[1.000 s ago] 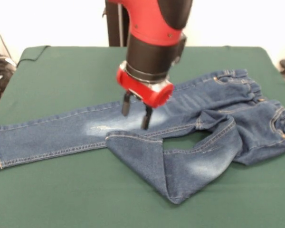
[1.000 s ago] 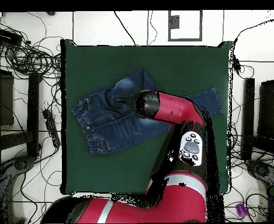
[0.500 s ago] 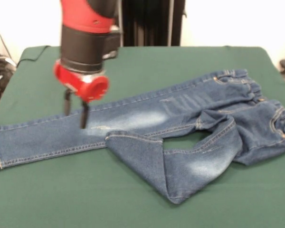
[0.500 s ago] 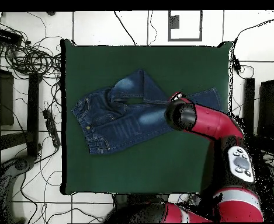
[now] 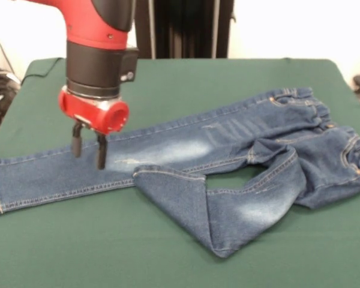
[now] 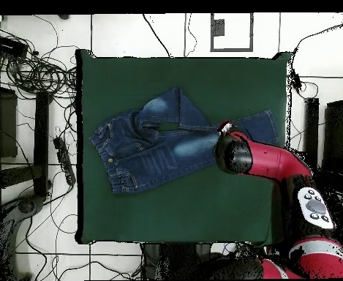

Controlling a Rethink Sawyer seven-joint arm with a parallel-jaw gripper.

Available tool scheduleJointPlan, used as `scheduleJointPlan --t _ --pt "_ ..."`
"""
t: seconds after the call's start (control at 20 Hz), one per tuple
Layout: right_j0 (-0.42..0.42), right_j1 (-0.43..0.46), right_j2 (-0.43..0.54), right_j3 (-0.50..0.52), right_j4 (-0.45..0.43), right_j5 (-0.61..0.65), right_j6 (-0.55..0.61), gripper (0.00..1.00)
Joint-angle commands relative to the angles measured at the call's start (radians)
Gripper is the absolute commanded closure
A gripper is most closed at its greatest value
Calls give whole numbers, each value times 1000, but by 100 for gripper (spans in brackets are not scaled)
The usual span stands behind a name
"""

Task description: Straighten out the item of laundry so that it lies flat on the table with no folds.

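Gripper above the straight leg of half-folded jeans on the green worktop.

The jeans (image 5: 228,150) lie across the middle of the worktop (image 5: 168,78): one leg runs out straight, the other is doubled back on itself with its cuff (image 5: 168,174) resting by the straight leg. The gripper (image 5: 87,147) hangs over the straight leg, its fingers a little apart and holding nothing. Denim looks soft but fairly heavy, so it should drag rather than slip; the folded leg's cuff seems the best place to pinch. Nothing else is on the worktop; cables (image 6: 35,69) lie beyond its edge.
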Motion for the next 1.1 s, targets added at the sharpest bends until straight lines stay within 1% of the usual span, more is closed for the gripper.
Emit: scheduleJointPlan --t 0.05,0.25,0.45,0.65,0.8,1.0,1.1 --pt "-26 51 316 52 -170 242 -419 0" --pt "-33 40 341 39 -226 297 -443 0" --pt "-39 38 358 32 -252 323 -430 0" --pt "-32 11 365 36 -269 341 -416 0" --pt "-22 -32 367 50 -265 373 -401 0" --pt "-16 -122 375 80 -220 473 -397 0" --pt "-6 -160 358 96 -201 507 -359 0"
